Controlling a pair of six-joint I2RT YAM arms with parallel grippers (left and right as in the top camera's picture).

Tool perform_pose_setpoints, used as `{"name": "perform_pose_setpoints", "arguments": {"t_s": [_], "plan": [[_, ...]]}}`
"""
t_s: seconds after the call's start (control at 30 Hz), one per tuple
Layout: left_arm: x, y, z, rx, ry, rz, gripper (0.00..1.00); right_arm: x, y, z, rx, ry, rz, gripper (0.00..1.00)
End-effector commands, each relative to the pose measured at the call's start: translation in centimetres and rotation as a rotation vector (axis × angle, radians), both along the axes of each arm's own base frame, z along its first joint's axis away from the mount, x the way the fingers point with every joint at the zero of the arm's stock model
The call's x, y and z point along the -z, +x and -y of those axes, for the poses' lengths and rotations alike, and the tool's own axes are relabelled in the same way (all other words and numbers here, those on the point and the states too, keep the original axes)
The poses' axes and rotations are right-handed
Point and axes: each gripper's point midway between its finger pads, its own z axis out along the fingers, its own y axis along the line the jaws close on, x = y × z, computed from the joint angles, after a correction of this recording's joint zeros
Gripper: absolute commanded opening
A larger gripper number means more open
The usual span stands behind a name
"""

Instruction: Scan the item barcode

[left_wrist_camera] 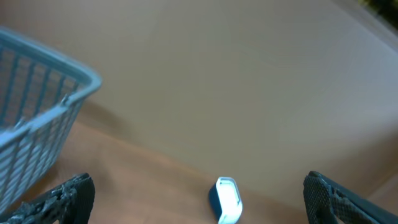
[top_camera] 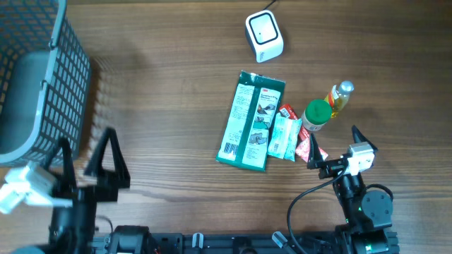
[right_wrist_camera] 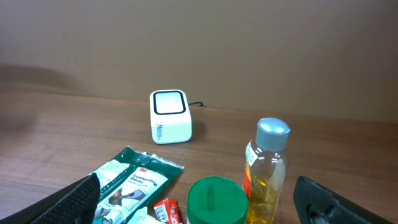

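Wooden tabletop [top_camera: 162,85] was fitted with a white cube-shaped scanner [top_camera: 264,37]; a green flat package [top_camera: 251,121] was laid near it. Left gripper [top_camera: 85,137] and right gripper [top_camera: 333,144] were held spread, presumably ready for grasping.

Green pkg [top_camera: 251,121], white scanner [top_camera: 264,35], grey mesh basket [top_camera: 67,77], yellow btl [top_camera: 337,99].

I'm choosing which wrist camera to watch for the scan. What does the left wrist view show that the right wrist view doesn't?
Only the left wrist view shows the basket and the open left gripper. Only the right wrist view shows the green packet, red packet, jar, bottle and the open right gripper. Both show the scanner standing on the table.
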Motion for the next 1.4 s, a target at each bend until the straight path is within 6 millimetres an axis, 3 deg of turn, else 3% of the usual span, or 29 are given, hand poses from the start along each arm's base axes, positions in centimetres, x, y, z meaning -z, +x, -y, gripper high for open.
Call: {"name": "perform_pose_setpoints", "arguments": {"t_s": [0.0,0.13,0.17,0.23,0.33,0.57,0.63,0.67,0.73,0.8,0.93,1.13,1.27,1.37], "plan": [[2.0,-2.4,-0.3,-0.007,0.004,-0.046,1.00,-0.2,0.0,0.2,0.008,0.022,0.006,1.00],[8.4,-4.2,-0.4,-0.008,0.016,-0.241,1.00,-0.2,0.0,0.2,0.008,0.023,0.006,1.00],[11.3,-5.0,-0.5,-0.016,0.022,-0.335,1.00,-0.2,0.0,0.2,0.009,0.023,0.006,1.00],[14.1,-5.8,-0.6,-0.017,0.028,-0.428,1.00,-0.2,0.0,0.2,0.008,0.023,0.006,1.00],[15.3,-5.7,-0.6,-0.018,0.019,-0.419,1.00,-0.2,0.0,0.2,0.009,0.023,0.006,0.99],[15.6,-5.8,-0.6,-0.019,0.018,-0.383,1.00,-0.2,0.0,0.2,0.009,0.022,0.006,1.00],[15.1,-5.6,-0.6,-0.019,0.016,-0.361,1.00,-0.2,0.0,0.2,0.008,0.022,0.006,1.00],[13.8,-5.2,-0.6,-0.019,0.013,-0.306,1.00,-0.2,0.0,0.2,0.008,0.023,0.006,1.00],[10.1,-4.4,-0.5,-0.018,0.003,-0.153,1.00,-0.2,0.0,0.2,0.008,0.023,0.006,1.00],[4.2,-4.4,-0.3,-0.005,-0.011,0.089,1.00,-0.2,0.0,0.2,0.009,0.022,0.006,1.00],[-0.9,-5.4,-0.3,0.003,-0.022,0.309,1.00,-0.2,0.0,0.2,0.008,0.022,0.006,1.00],[-2.0,-4.6,-0.3,0.000,-0.027,0.421,1.00,-0.2,0.0,0.2,0.009,0.023,0.006,1.00],[-0.9,-2.3,-0.5,-0.022,-0.025,0.485,1.00,-0.2,0.0,0.2,0.009,0.023,0.006,1.00],[0.9,-0.3,-0.7,-0.040,-0.023,0.546,1.00,-0.2,0.0,0.2,0.008,0.023,0.006,1.00]]}}
